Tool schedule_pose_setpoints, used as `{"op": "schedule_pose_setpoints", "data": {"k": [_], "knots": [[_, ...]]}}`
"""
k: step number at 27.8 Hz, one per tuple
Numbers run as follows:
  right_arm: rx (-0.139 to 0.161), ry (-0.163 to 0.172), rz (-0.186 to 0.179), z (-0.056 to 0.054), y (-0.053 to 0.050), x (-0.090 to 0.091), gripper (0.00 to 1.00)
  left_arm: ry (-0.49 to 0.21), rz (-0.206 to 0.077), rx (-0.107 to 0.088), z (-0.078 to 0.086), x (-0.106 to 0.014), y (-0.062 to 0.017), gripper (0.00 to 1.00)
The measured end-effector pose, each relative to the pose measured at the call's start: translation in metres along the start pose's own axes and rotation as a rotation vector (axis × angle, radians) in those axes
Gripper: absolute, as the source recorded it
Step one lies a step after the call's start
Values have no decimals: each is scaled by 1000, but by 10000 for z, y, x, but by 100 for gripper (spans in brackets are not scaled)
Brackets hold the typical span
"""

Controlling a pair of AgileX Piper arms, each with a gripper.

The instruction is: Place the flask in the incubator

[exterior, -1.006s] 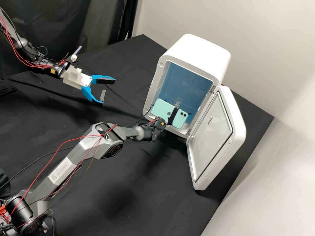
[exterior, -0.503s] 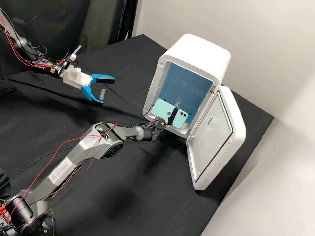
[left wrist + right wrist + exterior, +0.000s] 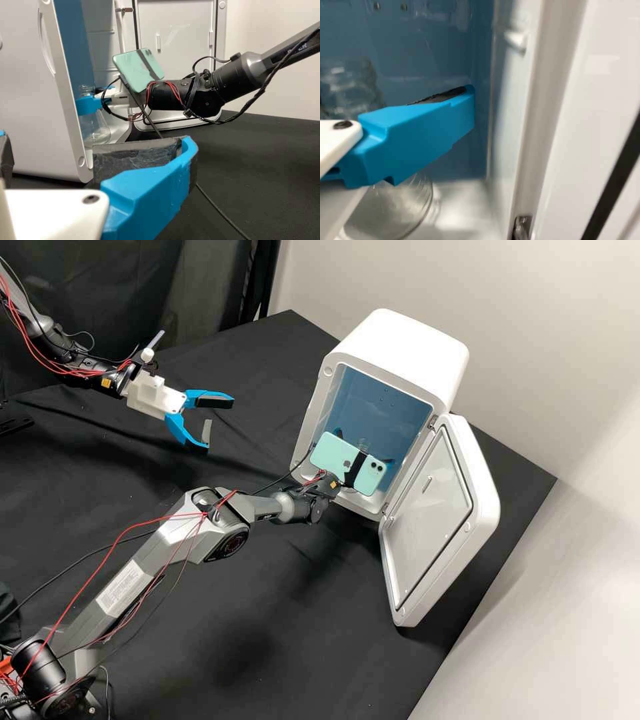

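Note:
The white incubator (image 3: 400, 350) stands on the bench with its door (image 3: 437, 513) swung open and its blue inside showing. A clear glass flask (image 3: 94, 131) stands upright on its floor, just inside the opening; in the high view its top (image 3: 365, 441) peeks over the mint phone (image 3: 347, 463) strapped to the right wrist. My right gripper (image 3: 91, 105) is inside the chamber at the flask's neck, with the flask's body (image 3: 395, 212) just below it. My left gripper (image 3: 217, 421) hangs open and empty above the bench, well to the left of the incubator.
The open door juts out towards the bench's right edge (image 3: 507, 553). A pale wall rises just behind the incubator. The right arm (image 3: 200, 533) stretches across the middle of the black bench. Red wires trail along both arms.
The right wrist has risen a little at the incubator's opening, so the phone now covers more of the flask. The left arm has barely shifted.

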Motion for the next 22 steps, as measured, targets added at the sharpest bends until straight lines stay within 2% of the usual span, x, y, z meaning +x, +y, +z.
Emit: {"op": "schedule_pose_setpoints", "data": {"k": [3, 6, 11, 15, 18, 22], "knots": [[0, 8, 15, 37, 59, -30, 100, 0, 0, 0, 0, 0, 0, 100], [3, -4, 16, 70, 96, -80, 100, -4, -1, 0, 11, 2, -2, 100], [7, 25, 35, 29, 168, -174, 100, -6, -1, 1, 18, 4, -4, 100], [17, 45, 43, 50, 172, -266, 100, -7, -2, 1, 24, 5, -5, 100], [29, 33, 39, 123, 155, -349, 100, -10, -2, 1, 31, 7, -6, 100], [38, 38, 45, 165, 168, -484, 100, -14, -3, 1, 45, 9, -9, 100]]}}
